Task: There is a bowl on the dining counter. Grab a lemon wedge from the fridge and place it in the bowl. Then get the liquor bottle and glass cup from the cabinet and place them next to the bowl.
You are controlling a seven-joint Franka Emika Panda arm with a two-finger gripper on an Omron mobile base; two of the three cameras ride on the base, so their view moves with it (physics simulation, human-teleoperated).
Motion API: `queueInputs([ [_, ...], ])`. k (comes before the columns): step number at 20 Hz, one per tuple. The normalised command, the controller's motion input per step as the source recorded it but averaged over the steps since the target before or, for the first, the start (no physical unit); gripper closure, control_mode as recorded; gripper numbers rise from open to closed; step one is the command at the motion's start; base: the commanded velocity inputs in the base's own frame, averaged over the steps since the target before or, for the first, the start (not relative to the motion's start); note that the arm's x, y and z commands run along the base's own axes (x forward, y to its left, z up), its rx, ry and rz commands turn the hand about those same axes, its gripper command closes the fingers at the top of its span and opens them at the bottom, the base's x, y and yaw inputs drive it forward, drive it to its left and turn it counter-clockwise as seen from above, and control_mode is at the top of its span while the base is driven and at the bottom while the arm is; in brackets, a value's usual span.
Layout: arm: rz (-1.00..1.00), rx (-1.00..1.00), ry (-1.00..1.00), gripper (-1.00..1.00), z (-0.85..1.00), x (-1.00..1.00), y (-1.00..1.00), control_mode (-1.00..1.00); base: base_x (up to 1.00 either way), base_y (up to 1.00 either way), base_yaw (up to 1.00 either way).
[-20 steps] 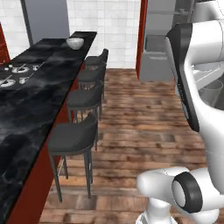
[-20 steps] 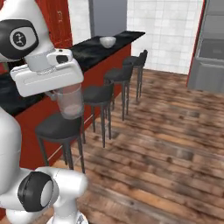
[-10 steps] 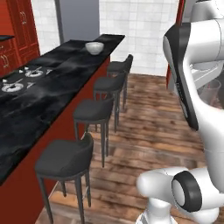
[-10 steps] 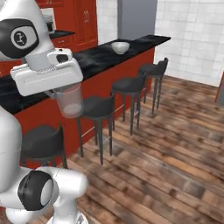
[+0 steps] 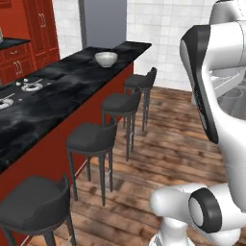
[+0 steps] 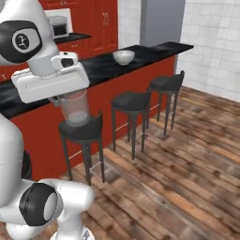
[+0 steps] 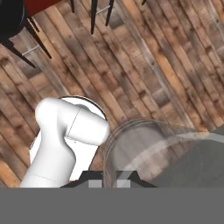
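Observation:
My gripper [image 6: 70, 100] is shut on the glass cup [image 6: 75, 108], a clear greyish tumbler that hangs upright under the hand, out over the floor in front of the stools. From the hand camera the glass cup [image 7: 148, 153] curves up right beside the gripper [image 7: 109, 180], above wooden planks. A white bowl [image 5: 106, 58] [image 6: 123, 56] stands near the far end of the dining counter [image 5: 62, 89] [image 6: 145, 51]. Beyond that end rises a plain grey panel. The lemon wedge and the liquor bottle are out of view.
Black stools [image 5: 91, 137] [image 5: 120, 103] [image 6: 84, 131] [image 6: 166, 83] line the counter's front. Burners [image 5: 29, 85] are set in the marble top. Red cupboards [image 5: 41, 29] and a microwave [image 6: 58, 26] stand behind. Wooden floor [image 6: 187, 159] spreads to the right.
The base has moved and the whole scene has shifted: counter, bowl and stools slid rightward in both base views. The cup stays in the shut gripper.

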Motion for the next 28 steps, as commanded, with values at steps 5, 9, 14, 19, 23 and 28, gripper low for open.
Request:
queueInputs([
  [5, 0.0, 0.0, 0.0, 1.0, 0.0, 0.0, 0.0, 1.0, 0.95, -1.0, 0.31],
  [9, 0.0, 0.0, 0.0, 1.0, 0.0, 0.0, 0.0, 1.0, 0.95, -0.95, 0.34],
  [14, 0.0, 0.0, 0.0, 1.0, 0.0, 0.0, 0.0, 1.0, 0.92, -0.95, 0.35],
  [19, 0.0, 0.0, 0.0, 1.0, 0.0, 0.0, 0.0, 1.0, 0.92, -0.95, 0.35],
  [23, 0.0, 0.0, 0.0, 1.0, 0.0, 0.0, 0.0, 1.0, 0.91, -0.94, 0.36],
  [28, 0.0, 0.0, 0.0, 1.0, 0.0, 0.0, 0.0, 1.0, 0.89, -0.93, 0.37],
])
